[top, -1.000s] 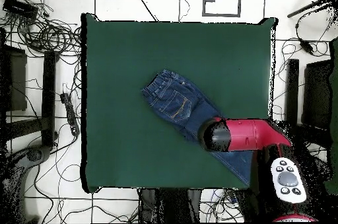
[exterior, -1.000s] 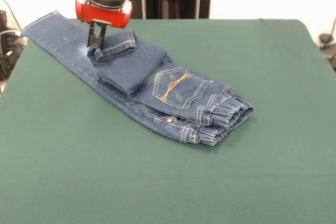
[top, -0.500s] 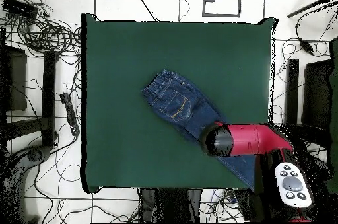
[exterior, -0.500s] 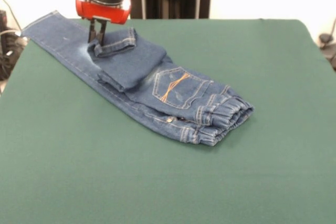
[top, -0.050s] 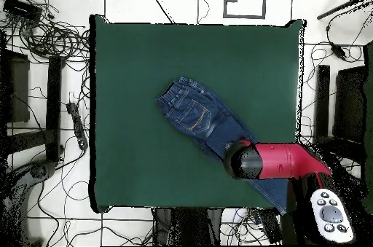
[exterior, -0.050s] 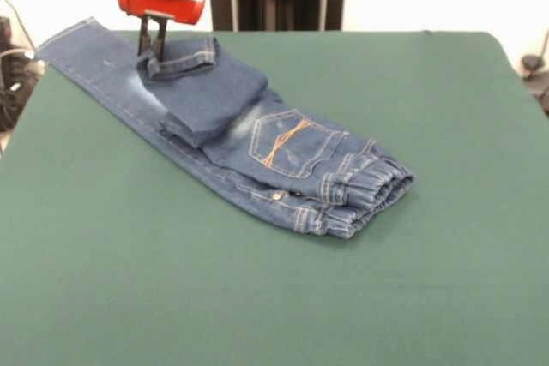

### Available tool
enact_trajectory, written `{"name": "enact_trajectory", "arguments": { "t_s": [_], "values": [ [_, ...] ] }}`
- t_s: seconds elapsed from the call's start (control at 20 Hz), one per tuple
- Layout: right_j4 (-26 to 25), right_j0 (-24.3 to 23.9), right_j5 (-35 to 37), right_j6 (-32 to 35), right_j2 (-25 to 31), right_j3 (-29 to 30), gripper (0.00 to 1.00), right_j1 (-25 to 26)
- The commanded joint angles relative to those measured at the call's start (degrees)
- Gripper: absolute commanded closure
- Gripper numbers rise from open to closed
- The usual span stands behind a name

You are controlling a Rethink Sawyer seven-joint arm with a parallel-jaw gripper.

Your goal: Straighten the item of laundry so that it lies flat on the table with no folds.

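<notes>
The dark green table point(exterior, -0.050s: 446, 126) spreads wide around everything else, and I take my bearings from the jeans point(exterior, -0.050s: 257, 147) on it. They lie slantwise, the gathered waistband point(exterior, -0.050s: 369, 190) at the end farthest from me, the orange-stitched back pocket point(exterior, -0.050s: 287, 139) facing up beside it. One leg runs out flat past my position toward the table's corner; the other is doubled back over it, its cuff point(exterior, -0.050s: 184, 56) lying on top.

My gripper point(exterior, -0.050s: 153, 40) is at that cuff, fingers together and pinched on its edge, as far as the front view lets me judge; from overhead my own arm point(top, -0.050s: 280, 161) hides the contact.

Compared with a second ago I have risen and drawn away from the waistband, and the cuff has come with me, so the folded leg is stretched longer and its crease has shifted outward. I take that to mean the grasp is holding and the fold is beginning to open. It is not undone yet: I'd say the leg needs carrying further out, beside its mate, before release.
</notes>
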Motion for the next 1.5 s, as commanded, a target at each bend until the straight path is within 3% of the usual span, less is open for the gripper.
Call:
{"name": "enact_trajectory", "arguments": {
  "t_s": [0.05,0.75,1.5],
  "values": [
    [-2.8,-0.1,3.0,-11.0,8.0,5.3,1.0,0.6],
    [-5.6,-1.1,2.8,-11.3,10.2,4.2,1.0,1.8],
    [-8.3,-8.7,4.0,-17.1,14.1,8.4,1.0,-1.6]
  ]
}}
